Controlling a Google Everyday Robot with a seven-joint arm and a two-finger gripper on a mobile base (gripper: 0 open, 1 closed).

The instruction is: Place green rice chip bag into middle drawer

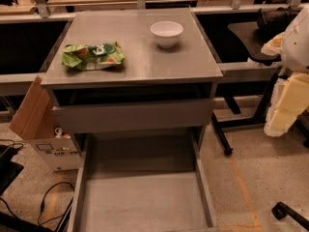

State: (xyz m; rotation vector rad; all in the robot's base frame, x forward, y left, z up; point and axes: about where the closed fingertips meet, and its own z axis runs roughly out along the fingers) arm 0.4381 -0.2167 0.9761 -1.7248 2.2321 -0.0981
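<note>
Item 1: glossy bright-green rice chip bag (pixel 92 55), lying flat on the left of the grey metal cabinet's top surface (pixel 145 64), well apart from a round white bowl (pixel 166 33) at the rear.
Item 2: wide grey metal middle drawer (pixel 142 202), pulled out below.
Item 3: pale cream gripper (pixel 282 115), at the right edge beside the cabinet, far from the bag; it is spread wide open.

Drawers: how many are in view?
2. The middle drawer is pulled far out at bottom centre; a narrower drawer sits above it, slightly out. More may be hidden below. The tool hangs at the right edge.
</note>
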